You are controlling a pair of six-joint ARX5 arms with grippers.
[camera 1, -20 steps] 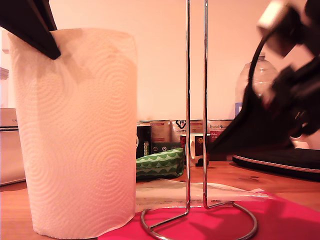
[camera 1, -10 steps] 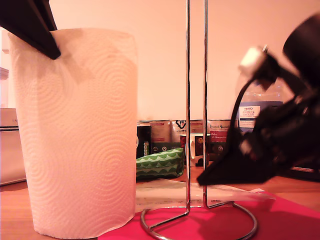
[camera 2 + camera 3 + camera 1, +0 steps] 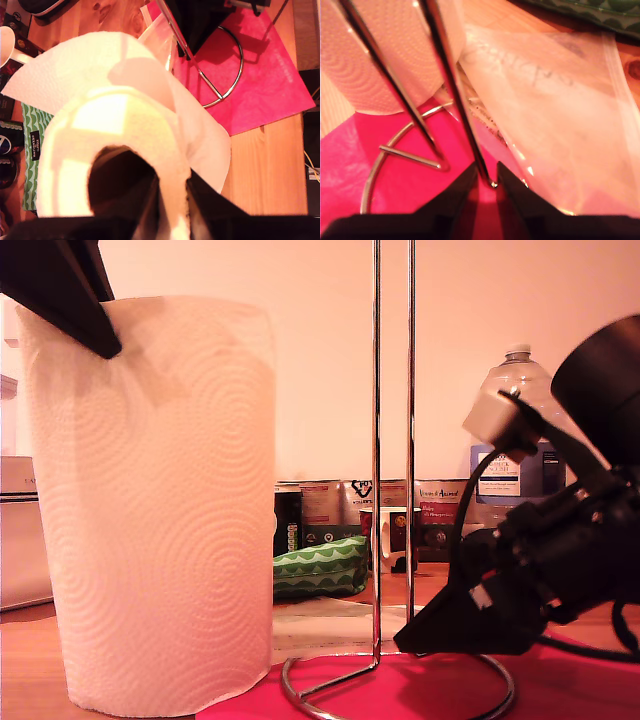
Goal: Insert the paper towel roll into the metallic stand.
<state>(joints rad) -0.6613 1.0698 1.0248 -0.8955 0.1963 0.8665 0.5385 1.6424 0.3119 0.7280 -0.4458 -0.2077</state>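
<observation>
The paper towel roll [image 3: 165,510] stands upright on the wooden table at the exterior view's left, white with a swirl emboss. My first gripper [image 3: 100,335] is shut on its top rim. In the first wrist view the fingers [image 3: 172,195] pinch the roll's [image 3: 100,85] wall, one inside the core. The metallic stand [image 3: 376,440] rises mid-picture from its ring base on a pink mat [image 3: 580,680]. My second gripper [image 3: 405,643] sits low at the base, reaching in from the exterior view's right. Its tips [image 3: 486,175] are open around the foot of one rod of the stand [image 3: 445,65].
A clear plastic bag [image 3: 550,110] lies behind the stand's base. A green patterned pouch [image 3: 320,565], a mug [image 3: 392,535], a row of packets and a water bottle [image 3: 520,410] stand further back. A silver appliance [image 3: 20,530] is at the exterior view's left edge.
My second arm has come down from the exterior view's upper right to the stand's base, moving leftward. The roll, the stand and my first gripper have not moved.
</observation>
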